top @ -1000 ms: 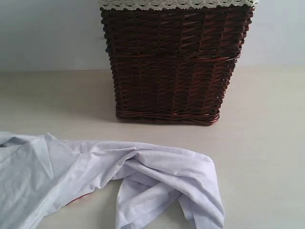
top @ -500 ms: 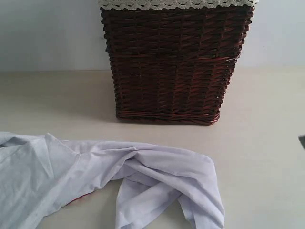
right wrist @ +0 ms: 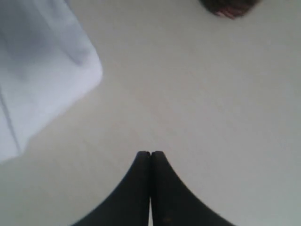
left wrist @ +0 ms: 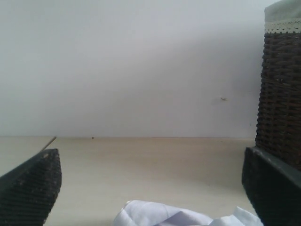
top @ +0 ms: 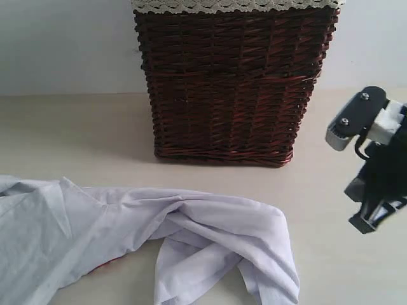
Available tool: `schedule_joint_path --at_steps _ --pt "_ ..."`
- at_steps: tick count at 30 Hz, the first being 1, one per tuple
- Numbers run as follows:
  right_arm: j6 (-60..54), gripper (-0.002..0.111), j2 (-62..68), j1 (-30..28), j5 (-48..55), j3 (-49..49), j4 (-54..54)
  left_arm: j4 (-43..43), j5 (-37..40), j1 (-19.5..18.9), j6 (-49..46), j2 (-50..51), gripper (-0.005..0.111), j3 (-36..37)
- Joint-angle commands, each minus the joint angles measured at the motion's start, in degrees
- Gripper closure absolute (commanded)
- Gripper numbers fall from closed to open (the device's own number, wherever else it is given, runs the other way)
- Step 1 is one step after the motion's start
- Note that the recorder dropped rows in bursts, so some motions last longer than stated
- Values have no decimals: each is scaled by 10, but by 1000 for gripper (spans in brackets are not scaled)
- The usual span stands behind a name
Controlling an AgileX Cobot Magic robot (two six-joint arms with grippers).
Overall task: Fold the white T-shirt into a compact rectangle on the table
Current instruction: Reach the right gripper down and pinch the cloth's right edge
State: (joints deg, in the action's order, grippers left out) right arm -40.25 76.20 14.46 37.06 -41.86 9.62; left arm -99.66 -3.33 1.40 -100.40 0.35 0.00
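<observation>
Seeing one white T-shirt point(top: 191, 241) lying rumpled and unfolded on the cream desk point(top: 76, 133), bunching in soft folds toward 7 o'clock of the exterior view, showing a sliver of red beneath. Counting one wicker basket point(top: 229, 89) standing at 12 o'clock, apart from the cloth. Noting the left end effector point(left wrist: 150, 188) gaping wide, the right end effector point(right wrist: 150, 153) at 3 o'clock pinching together on nothing.

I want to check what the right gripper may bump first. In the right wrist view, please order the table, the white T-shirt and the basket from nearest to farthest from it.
1. Table: bare surface around the right gripper.
2. White T-shirt: toward the robot's left, apart from the tips.
3. Basket: farthest, only a corner shows.
</observation>
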Motion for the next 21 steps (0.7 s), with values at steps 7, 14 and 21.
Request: schedule_joint_path --at_steps 7,14,21 --pt "-482 108 108 2 235 -94 501 -3 2 -1 -1 -3 2 0" --pt "-524 97 174 24 234 -94 556 -3 2 -1 -1 -3 2 0" --pt "-643 43 206 165 177 -94 471 -3 2 -1 -1 -3 2 0"
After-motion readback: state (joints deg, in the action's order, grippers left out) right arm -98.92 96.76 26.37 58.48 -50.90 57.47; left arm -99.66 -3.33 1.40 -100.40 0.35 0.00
